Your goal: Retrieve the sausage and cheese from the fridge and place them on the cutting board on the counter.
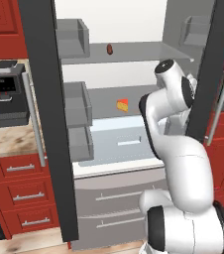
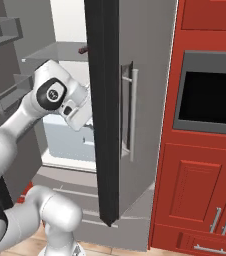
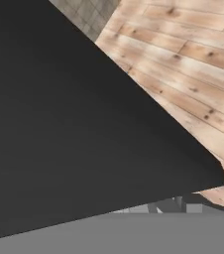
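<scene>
My arm rises near the open fridge, its wrist tucked behind the right door's dark edge. My gripper is hidden there, jaws spread wide and holding nothing. Farther in, the cheese lies on the middle shelf. Farthest, the sausage sits on the top shelf. The counter is left.
</scene>
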